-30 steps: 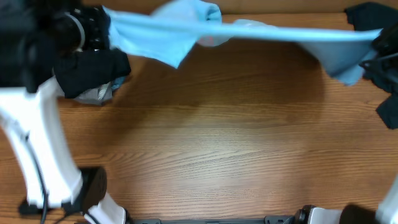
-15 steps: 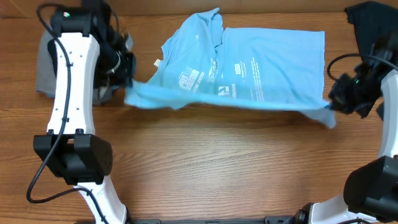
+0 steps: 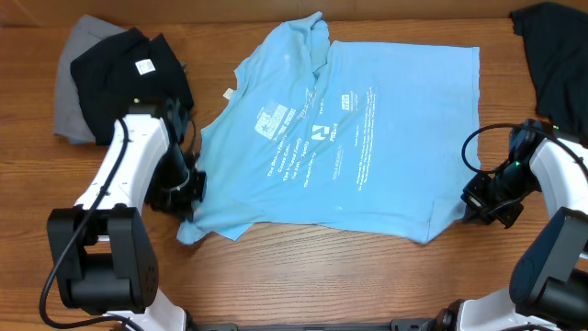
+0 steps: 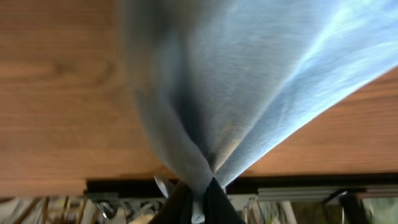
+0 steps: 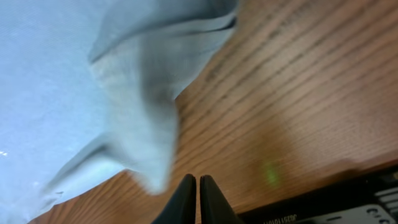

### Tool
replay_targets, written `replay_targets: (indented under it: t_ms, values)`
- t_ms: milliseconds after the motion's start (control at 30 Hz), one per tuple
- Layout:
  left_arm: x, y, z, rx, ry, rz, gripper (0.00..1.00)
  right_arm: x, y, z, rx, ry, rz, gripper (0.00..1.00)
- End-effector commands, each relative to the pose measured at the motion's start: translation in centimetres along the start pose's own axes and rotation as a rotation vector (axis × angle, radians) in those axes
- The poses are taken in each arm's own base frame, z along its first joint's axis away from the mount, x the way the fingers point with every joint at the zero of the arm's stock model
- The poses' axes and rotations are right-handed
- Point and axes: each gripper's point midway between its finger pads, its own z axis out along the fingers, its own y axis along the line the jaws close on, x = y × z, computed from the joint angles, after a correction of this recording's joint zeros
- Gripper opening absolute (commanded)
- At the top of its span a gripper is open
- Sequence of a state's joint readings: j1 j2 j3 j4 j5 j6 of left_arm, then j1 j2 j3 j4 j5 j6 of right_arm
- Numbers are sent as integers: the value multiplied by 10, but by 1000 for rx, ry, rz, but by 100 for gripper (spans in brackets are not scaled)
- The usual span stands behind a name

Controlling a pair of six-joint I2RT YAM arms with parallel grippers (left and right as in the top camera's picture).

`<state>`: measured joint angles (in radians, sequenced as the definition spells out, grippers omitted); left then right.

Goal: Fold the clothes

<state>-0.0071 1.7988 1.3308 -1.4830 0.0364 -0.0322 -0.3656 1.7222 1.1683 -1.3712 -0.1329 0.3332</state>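
White lettering crosses the light blue T-shirt [image 3: 386,184] (too small to read); the white tag [image 3: 144,66] on the black garment [image 3: 106,78] is illegible too.

The surface [image 3: 322,276] is brown wood with a fine grain that runs from left to right. A dark rail [image 3: 322,325] lies along its near edge. The light is soft and even, shadows are faint, and a small green spot [image 5: 270,174] shows on the wood.

Overhead: straight down from high up, whole table [image 3: 322,276] and both arms in frame. Left wrist: tight on left pincer [image 4: 198,190], table edge in frame. Right wrist: low, close behind right pincer [image 5: 198,186]. All three share the blue T-shirt [image 3: 367,138].
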Motion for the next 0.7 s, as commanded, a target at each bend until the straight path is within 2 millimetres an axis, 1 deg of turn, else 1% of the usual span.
replay_targets:
  t_ms: [0,67,100,133,167,300,367,467,533,600,667]
  values:
    - [9,2,9,-3,21,-43,19,-10,-3,-8,-15,-69,49,13]
    - [7,2,9,-3,12,-44,25,-26,-1,-11,-46,-124,76,40]
    - [7,2,8,-3,9,-45,37,-34,0,-13,-62,-156,83,53]
    - [5,2,7,-2,2,-45,49,-45,2,-15,-81,-195,86,60]
    - [3,2,6,-2,-7,-43,54,-56,4,-18,-101,-238,87,64]
    - [-6,1,-1,0,-47,-36,58,-87,11,-25,-146,-351,84,66]
    - [-16,-1,-6,12,-91,-35,57,-99,15,-25,-159,-390,78,65]
    - [-36,-9,-18,56,-180,-27,56,-113,22,-16,-191,-416,66,63]
    - [-48,-14,-28,85,-235,-20,57,-114,28,-8,-214,-401,48,57]
    - [-55,-15,-36,90,-270,-17,56,-111,33,3,-225,-368,14,53]
    - [-60,-16,-44,91,-301,-14,57,-107,34,14,-209,-337,1,53]
